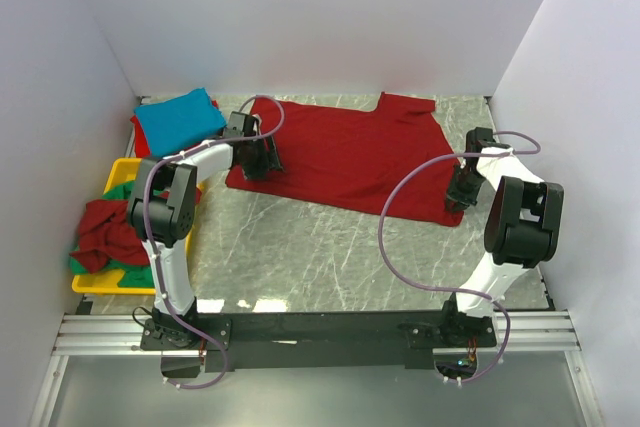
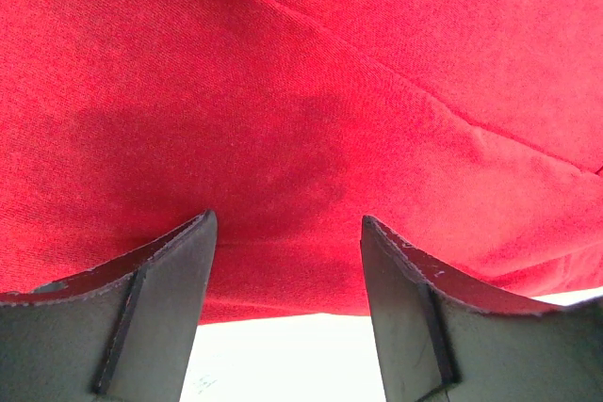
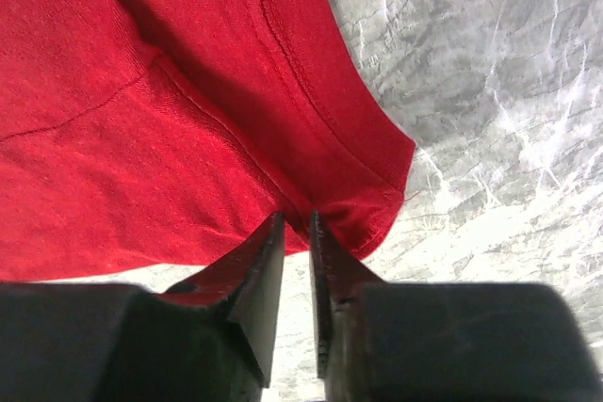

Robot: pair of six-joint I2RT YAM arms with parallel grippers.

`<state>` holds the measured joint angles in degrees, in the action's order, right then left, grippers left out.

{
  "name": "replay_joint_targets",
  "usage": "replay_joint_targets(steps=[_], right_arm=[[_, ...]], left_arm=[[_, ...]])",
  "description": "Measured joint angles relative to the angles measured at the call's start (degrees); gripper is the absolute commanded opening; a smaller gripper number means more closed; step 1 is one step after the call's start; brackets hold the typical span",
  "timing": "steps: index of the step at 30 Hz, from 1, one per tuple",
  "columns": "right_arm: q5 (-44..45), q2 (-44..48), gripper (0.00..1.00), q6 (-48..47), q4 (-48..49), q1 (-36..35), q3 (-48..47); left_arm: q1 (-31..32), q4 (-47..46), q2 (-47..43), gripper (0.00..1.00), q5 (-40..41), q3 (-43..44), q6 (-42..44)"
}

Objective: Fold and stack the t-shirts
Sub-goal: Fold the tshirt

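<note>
A dark red t-shirt (image 1: 340, 152) lies spread flat on the marble table. My left gripper (image 1: 262, 162) sits at its left edge, open, with the jaws wide apart just above the cloth (image 2: 301, 91); in the left wrist view the gripper (image 2: 287, 223) holds nothing. My right gripper (image 1: 458, 197) is at the shirt's near right corner. In the right wrist view it (image 3: 297, 218) is closed, pinching the hem of the shirt (image 3: 141, 138). A folded turquoise t-shirt (image 1: 180, 122) lies at the back left on a folded red one.
A yellow tray (image 1: 112, 287) at the left holds a crumpled dark red shirt (image 1: 105, 227) and green cloth (image 1: 125, 274). White walls close in the back and both sides. Bare marble table (image 1: 300, 257) lies in front of the spread shirt.
</note>
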<state>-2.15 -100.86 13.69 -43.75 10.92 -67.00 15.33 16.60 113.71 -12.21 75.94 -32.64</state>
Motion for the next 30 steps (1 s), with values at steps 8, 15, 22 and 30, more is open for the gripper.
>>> replay_joint_targets(steps=[8, 15, 22, 30], right_arm=[[0.3, -0.3, 0.01, -0.7, -3.1, 0.8, 0.0], [2.2, -0.2, 0.0, -0.7, -7.3, 0.9, 0.0], [3.2, 1.0, 0.01, -0.6, -10.3, 0.9, 1.6], [4.3, 1.1, 0.08, 0.7, -13.2, 0.9, 1.8]], left_arm=[[-0.4, -1.3, -0.8, 0.7, 0.0, -1.5, 0.0], [-0.6, -2.1, -1.5, 0.7, -0.2, -2.7, 0.0], [-0.6, -2.5, -1.7, 0.71, -0.2, -3.1, 0.0], [-0.6, -2.1, -1.7, 0.71, -0.2, -3.0, 0.3]])
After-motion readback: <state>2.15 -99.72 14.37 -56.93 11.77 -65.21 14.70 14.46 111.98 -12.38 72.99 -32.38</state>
